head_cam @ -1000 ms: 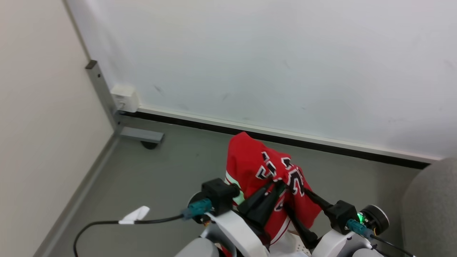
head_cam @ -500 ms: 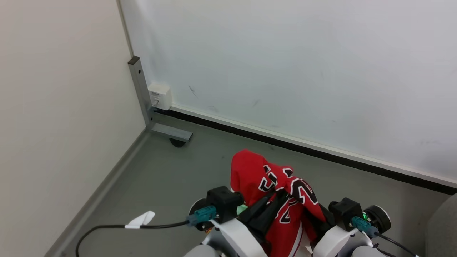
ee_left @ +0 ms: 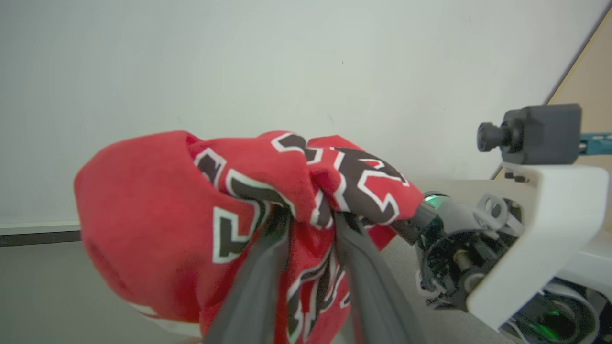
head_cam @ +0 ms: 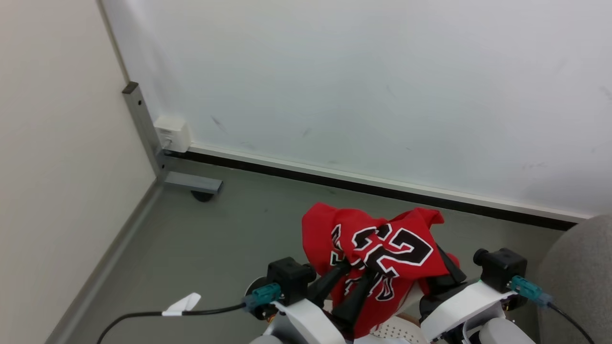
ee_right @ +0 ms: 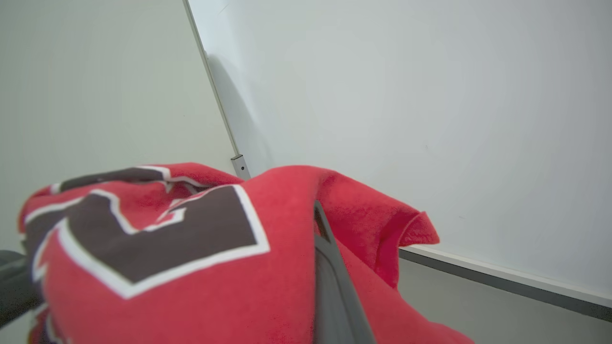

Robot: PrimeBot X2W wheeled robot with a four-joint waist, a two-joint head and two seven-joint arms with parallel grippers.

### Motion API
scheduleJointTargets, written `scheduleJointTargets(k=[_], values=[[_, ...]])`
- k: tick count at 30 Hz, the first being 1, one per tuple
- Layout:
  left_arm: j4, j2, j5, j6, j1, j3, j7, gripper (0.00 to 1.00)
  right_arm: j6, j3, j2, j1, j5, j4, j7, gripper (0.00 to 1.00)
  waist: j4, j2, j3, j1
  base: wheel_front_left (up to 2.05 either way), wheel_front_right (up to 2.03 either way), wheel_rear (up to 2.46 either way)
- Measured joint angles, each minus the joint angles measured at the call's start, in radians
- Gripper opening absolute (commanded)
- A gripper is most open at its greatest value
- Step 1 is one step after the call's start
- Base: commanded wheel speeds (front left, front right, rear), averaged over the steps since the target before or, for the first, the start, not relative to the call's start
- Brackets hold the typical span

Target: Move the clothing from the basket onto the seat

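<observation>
Left gripper [head_cam: 361, 268]: grasping jersey [head_cam: 377, 243].
Right gripper [ee_right: 319, 224]: clenched on jersey.
Done: jersey held above basket [head_cam: 397, 329], 6 o'clock.
Remaining: transfer to seat [head_cam: 578, 272], 4 o'clock.

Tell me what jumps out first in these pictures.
A bright red jersey with black-and-white numbers sits low in the middle of the head view, bunched over the dark fingers of the left gripper and right gripper. Behind it stands a big pale board on a grey floor; the grey seat edges in at lower right.
</observation>
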Motion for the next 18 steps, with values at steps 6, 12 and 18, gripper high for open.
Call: scheduleJointTargets(k=[6,12,18], values=[[0.021,-0.006,-0.006,-0.003,0.007,-0.005,-0.035,1.0,0.0,-0.114,-0.017,0.006,0.059,-0.114,0.0,0.0,-0.076,0.0,0.014,0.0,0.0,0.0,0.0],[0.055,-0.007,0.01,-0.022,0.008,-0.025,-0.069,1.0,0.0,-0.217,-0.017,0.014,0.043,-0.189,-0.002,0.0,-0.179,0.0,0.036,0.0,0.0,0.0,0.0],[0.053,-0.011,0.05,-0.031,-0.013,-0.033,-0.09,1.0,0.0,-0.278,-0.03,0.027,0.031,-0.23,-0.002,0.0,-0.302,0.0,0.061,0.0,0.0,0.0,0.0]])
